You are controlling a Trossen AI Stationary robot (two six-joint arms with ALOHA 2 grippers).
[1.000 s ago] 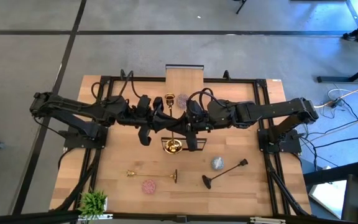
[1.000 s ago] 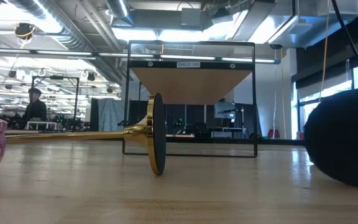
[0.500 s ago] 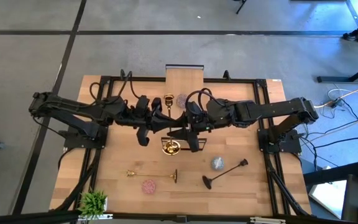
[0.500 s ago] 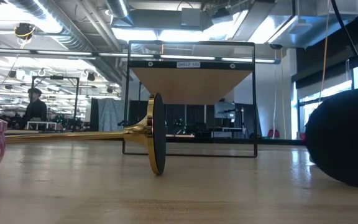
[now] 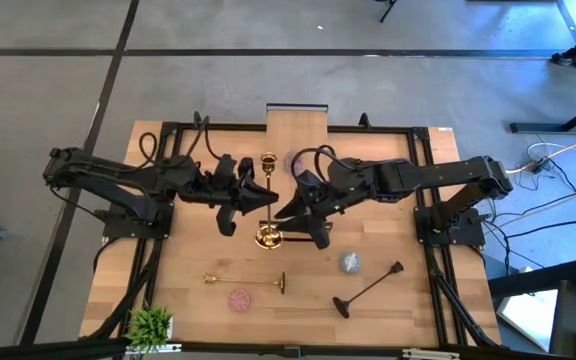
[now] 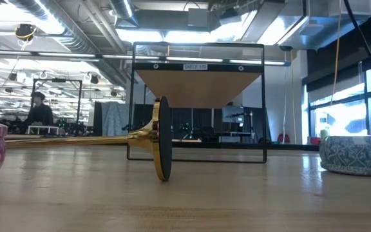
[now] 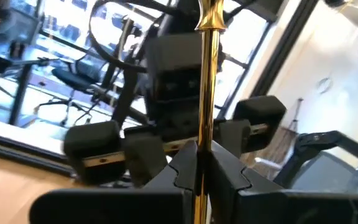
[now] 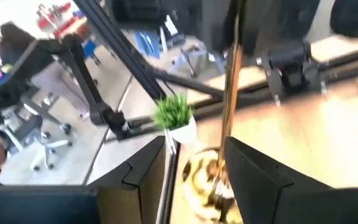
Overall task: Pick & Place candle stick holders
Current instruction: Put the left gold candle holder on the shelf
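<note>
Both arms are matte black, built of blocky jointed segments, with loops of black cable arching above their wrists. Each stands on a black base plate. The left gripper (image 7: 199,180) has angular, wedge-shaped black fingers (image 7: 229,174); the right gripper (image 8: 194,171) has flat dark fingers (image 8: 253,174).

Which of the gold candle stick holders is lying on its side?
The gold holder near the table's front edge, beside the pink cup; the other gold one is held in the left gripper.

Two gold candle stick holders (image 5: 266,237), one black holder (image 5: 369,290), three sparkly cups (image 5: 240,298), one potted plant (image 5: 150,324)
</note>
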